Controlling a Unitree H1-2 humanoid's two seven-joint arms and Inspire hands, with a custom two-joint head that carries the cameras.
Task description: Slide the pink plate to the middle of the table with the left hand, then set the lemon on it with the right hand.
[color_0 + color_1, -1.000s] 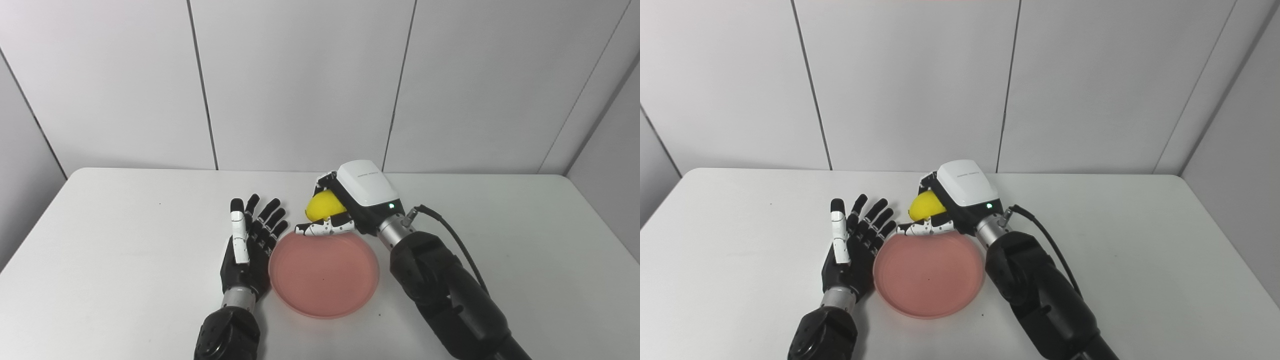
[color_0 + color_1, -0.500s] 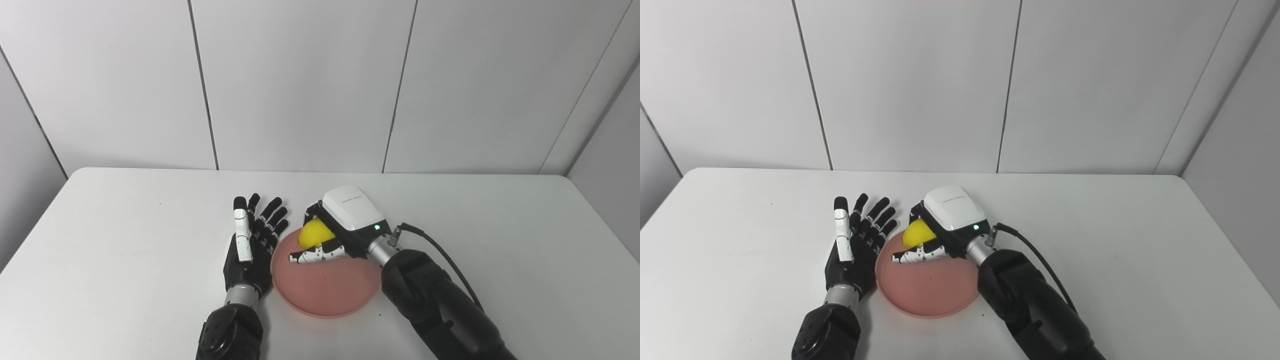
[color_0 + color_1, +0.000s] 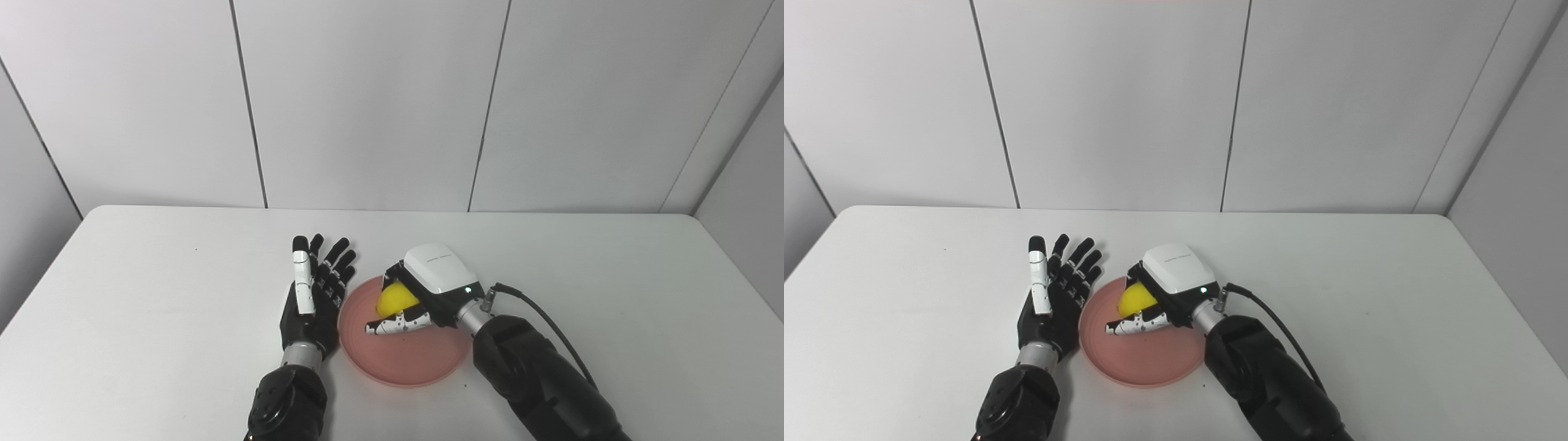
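The pink plate (image 3: 422, 361) lies near the middle of the white table (image 3: 153, 306). My right hand (image 3: 422, 294) hangs low over the plate's far part, shut on the yellow lemon (image 3: 395, 300), which shows between its fingers and thumb. Whether the lemon touches the plate I cannot tell. My left hand (image 3: 312, 294) is open with its fingers spread, standing on edge against the plate's left rim. In the right eye view the lemon (image 3: 1135, 299) sits over the plate (image 3: 1151, 361) in the same way, with the left hand (image 3: 1053, 294) beside it.
The table's back edge meets a white panelled wall (image 3: 367, 104). A black cable (image 3: 551, 318) runs from my right wrist along the forearm. Bare tabletop stretches to the left and right of the arms.
My right hand has carried the lemon down and toward me, from beyond the plate's far rim to low over the plate. The left hand and the plate shifted slightly right.
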